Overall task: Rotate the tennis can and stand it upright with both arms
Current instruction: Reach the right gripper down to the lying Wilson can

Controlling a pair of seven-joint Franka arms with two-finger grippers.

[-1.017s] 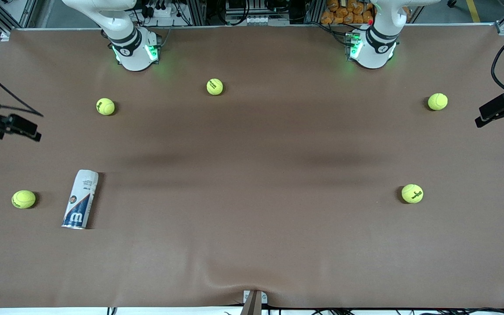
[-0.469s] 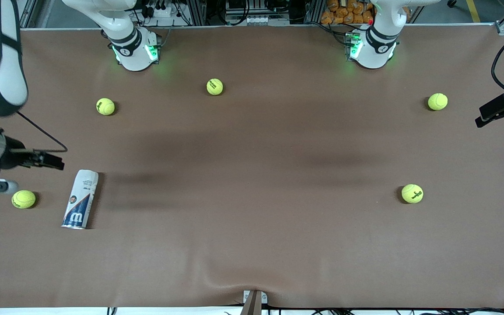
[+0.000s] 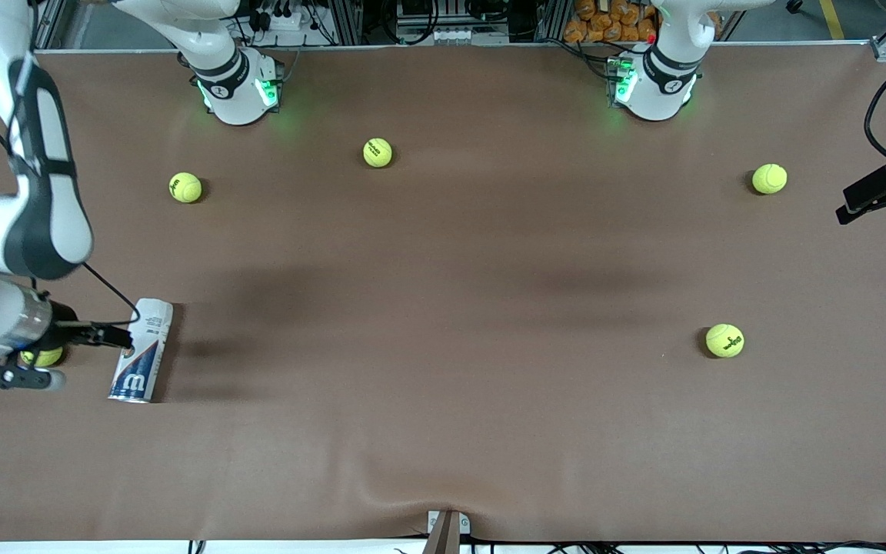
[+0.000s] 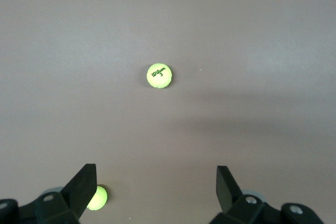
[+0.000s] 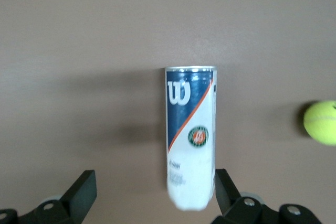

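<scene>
We are holding the right claw (image 5: 152,195) wide open, empty, over the lying tennis can (image 3: 141,351); the left claw (image 4: 156,190) is waiting open, empty.

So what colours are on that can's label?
White, navy and red on the tennis can, with a white W; clearest in the right wrist view.

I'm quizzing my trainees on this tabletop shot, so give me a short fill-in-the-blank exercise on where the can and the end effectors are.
1. The tennis can is not upright; it is ____ on the table.
2. The right end effector is over the can with its fingers ____.
3. The left end effector, its fingers apart, is over a bare stretch of the table with a ____ in its wrist view.
4. Counting every one on the table, there are ____ tennis balls.

Missing words: lying; open; tennis ball; five
</scene>
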